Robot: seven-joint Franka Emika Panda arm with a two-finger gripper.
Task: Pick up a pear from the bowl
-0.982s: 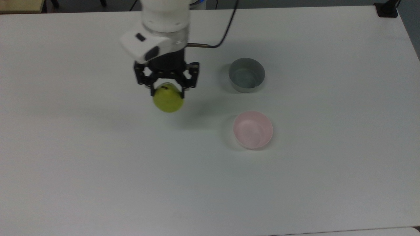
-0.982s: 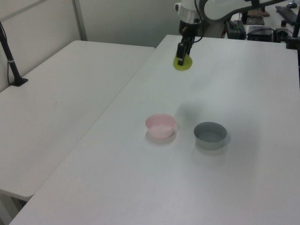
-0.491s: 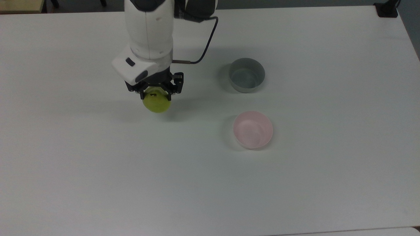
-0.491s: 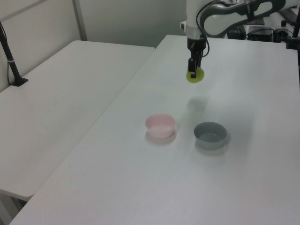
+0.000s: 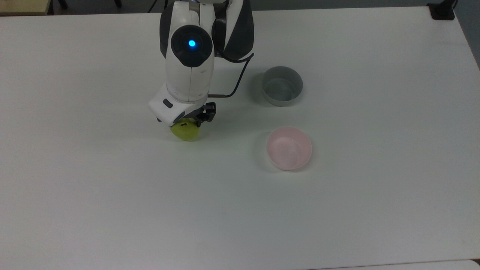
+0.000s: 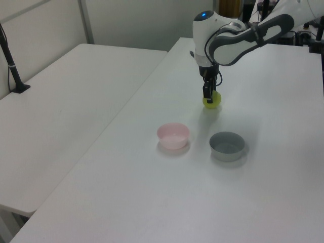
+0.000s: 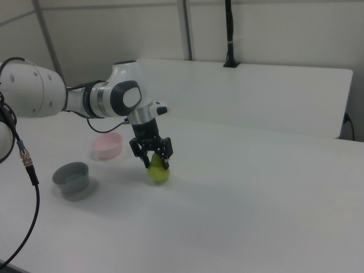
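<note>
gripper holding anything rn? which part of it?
Yes: the gripper is shut on the pear, fingers closed on its upper part near the stem end. The pear's bottom sits at or just above the table.

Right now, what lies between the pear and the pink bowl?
Nothing: in the top view, bare white table runs from the pear, held in the pincer, to the pink bowl.

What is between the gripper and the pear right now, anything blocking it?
Nothing visible. The gripper is already closed on the pear, away from the empty pink bowl and the grey bowl.
</note>
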